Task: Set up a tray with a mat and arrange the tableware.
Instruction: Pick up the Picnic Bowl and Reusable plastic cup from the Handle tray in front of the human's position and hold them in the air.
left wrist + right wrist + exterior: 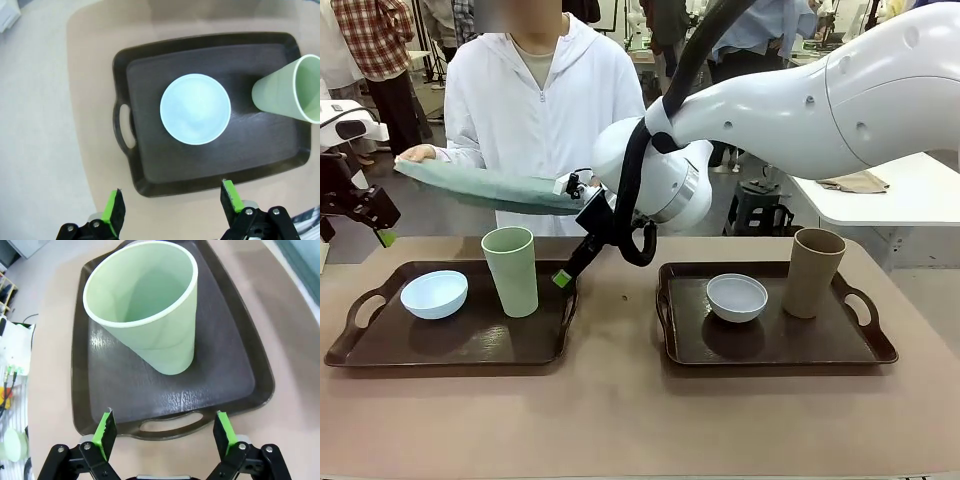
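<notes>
Over the left tray (235,375), my right gripper (164,420) hangs wide open and empty by the handle, just short of the pale green cup (160,350). My left gripper (172,189), also fully open with nothing in it, hovers above the pale blue bowl (195,109) end. The person holds the mat (480,188) by its left end, the other end near my right wrist. Risks: the cup's tall, so an off-centre pinch could tip it toward the bowl; two arms on one tray could clash; the incoming mat could snag my arm.
</notes>
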